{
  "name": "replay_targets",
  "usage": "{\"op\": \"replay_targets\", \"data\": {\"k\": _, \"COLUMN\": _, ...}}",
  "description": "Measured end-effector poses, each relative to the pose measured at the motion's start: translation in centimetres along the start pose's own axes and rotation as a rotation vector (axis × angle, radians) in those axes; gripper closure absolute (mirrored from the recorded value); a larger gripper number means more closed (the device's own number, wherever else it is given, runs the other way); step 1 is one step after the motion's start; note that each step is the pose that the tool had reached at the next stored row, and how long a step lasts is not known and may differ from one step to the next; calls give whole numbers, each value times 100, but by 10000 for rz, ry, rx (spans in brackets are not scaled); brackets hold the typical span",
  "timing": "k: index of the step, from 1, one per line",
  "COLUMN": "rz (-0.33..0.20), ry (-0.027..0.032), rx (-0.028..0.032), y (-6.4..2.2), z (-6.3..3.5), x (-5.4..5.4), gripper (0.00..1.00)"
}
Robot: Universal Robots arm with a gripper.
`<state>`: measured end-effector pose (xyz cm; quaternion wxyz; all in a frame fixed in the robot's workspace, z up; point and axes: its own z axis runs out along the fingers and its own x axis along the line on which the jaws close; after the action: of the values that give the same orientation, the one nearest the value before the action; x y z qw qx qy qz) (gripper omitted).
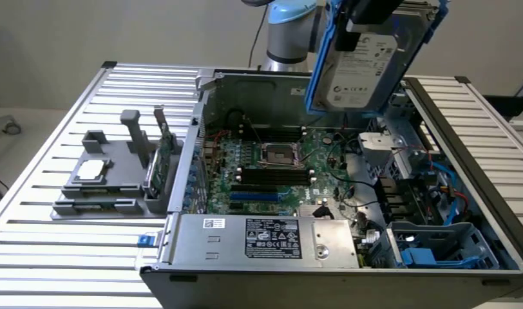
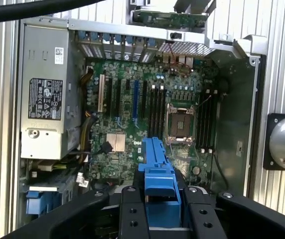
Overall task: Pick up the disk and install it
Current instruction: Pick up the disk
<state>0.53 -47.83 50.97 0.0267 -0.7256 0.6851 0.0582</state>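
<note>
The flat rectangular silver-grey metal disk [image 1: 362, 67], with a white label and clipped in a bright blue plastic carrier frame [image 2: 157, 172], was off the counter and suspended in the air; it hung tilted above the far side of the open grey metal computer case [image 1: 201, 116], well apart from every surface inside. The jaws were closed on the disk's carrier frame, one black finger [image 2: 132, 214] on each side of the blue plastic; the grasp sat on one narrow end of the frame, so most of the disk's length hung free below it.

Below the disk lay the green motherboard [image 1: 270, 174] with its exposed square processor socket [image 1: 274, 153]; the silver power supply box [image 1: 261, 239] occupied the near edge of the case; a blue-grey plastic drive cage [image 1: 442, 248] stood in the near corner at the exterior view's right, judged to be the likely seat for the disk.

Hazards, as judged:
- A slip at the end grasp would drop the disk onto the board or open socket; smooth plastic under the jaws would be the cause.
- The tilt, if carried into the cage, could jam the frame against the rails.
- Loose blue cables [image 1: 455, 187] beside the cage could snag the frame.
</note>
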Motion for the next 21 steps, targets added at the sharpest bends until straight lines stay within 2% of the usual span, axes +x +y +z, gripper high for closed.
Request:
{"op": "replay_targets", "data": {"k": 12, "rz": 1, "ry": 1, "rx": 0, "y": -457, "z": -56, "x": 299, "gripper": 67}}
{"op": "replay_targets", "data": {"k": 21, "rz": 1, "ry": 0, "rx": -3, "y": -769, "z": -93, "x": 503, "gripper": 67}}
